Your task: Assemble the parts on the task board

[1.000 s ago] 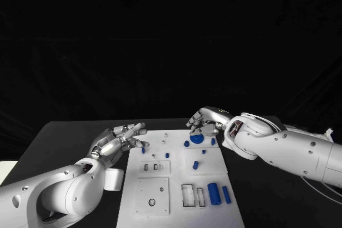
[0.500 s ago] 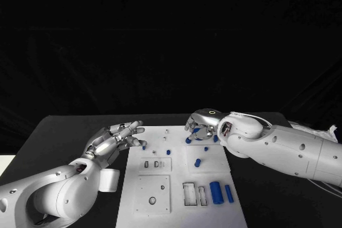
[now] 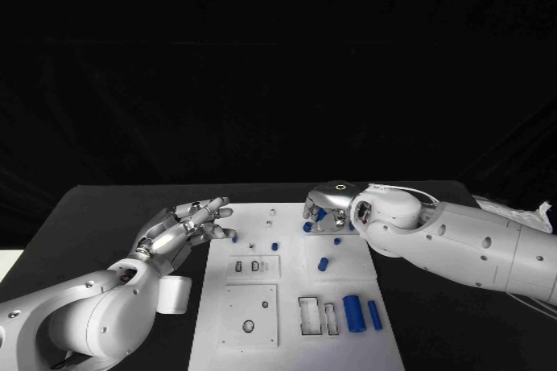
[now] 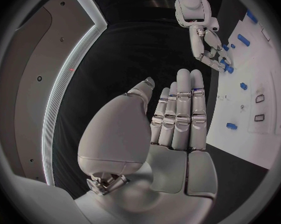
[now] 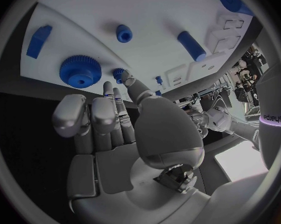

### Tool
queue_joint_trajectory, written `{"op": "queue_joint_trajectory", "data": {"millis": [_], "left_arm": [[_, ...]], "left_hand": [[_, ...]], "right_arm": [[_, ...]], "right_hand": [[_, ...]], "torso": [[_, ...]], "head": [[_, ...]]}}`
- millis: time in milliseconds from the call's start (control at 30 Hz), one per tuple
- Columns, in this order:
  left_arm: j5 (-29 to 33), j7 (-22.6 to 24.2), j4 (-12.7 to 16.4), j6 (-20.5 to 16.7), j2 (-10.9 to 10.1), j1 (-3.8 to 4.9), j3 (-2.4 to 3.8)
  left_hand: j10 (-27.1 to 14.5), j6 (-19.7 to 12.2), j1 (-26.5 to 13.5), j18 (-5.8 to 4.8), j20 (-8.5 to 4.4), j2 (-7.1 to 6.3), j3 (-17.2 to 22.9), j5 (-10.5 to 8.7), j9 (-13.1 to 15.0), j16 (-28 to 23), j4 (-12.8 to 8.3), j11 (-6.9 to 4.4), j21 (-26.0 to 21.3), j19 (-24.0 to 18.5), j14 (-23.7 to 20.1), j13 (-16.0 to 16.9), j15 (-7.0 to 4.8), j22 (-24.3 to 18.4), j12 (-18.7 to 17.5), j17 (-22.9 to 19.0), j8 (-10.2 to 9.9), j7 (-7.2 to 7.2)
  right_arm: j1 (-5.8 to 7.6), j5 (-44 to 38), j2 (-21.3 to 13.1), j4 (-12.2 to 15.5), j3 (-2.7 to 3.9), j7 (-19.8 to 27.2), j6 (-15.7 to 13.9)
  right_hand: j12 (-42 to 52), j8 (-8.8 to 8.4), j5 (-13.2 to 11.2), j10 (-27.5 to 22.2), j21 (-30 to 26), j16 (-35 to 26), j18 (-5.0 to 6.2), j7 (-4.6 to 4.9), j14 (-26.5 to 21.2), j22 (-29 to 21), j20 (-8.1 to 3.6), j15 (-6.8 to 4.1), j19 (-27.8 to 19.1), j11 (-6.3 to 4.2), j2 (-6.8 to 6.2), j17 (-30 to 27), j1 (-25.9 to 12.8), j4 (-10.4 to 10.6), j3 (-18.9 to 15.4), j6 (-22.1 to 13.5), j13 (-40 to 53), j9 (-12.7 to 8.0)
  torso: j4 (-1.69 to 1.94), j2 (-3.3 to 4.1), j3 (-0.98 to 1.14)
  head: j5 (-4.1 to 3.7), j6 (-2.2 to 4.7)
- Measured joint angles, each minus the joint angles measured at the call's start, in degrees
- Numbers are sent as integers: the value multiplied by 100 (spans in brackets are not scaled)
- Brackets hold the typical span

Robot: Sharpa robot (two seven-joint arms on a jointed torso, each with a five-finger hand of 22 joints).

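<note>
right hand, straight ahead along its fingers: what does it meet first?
Probably the small blue gear just past the right hand's fingertips in the right wrist view, with the large blue gear beside it on the task board. Depth is unclear, so it may touch the board first.

Black table [image 3: 105,206] before a black backdrop [image 3: 278,81], room beyond in darkness.

Two bulky white robot arms with smooth, glossy rounded shells, dotted with small dark screw holes. Each ends in a silver metallic hand, the left hand [image 3: 183,228] and the right hand [image 3: 326,208], with segmented fingers and pale fingertip pads. A thin white cable seems to trail beneath the right arm
</note>
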Motion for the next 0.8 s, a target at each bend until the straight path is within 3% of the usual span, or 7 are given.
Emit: {"op": "queue_joint_trajectory", "data": {"millis": [800], "left_arm": [[4, -103, 8, 0, -13, 5, 1]], "left_hand": [[-127, -112, 1, -1, 20, 0, 63, 0, 0, 89, -96, 42, 66, -61, -79, -9, 21, 39, 0, 98, -23, 69]], "right_arm": [[15, -108, 95, -52, 12, -7, 220]], "right_hand": [[0, -6, -201, 1, 132, 21, 1, -31, 0, 98, 22, 0, -22, 0, 46, 15, 46, 210, 532, 96, -11, 3]], "torso": [[38, 97, 9]], "head": [[-19, -23]]}}
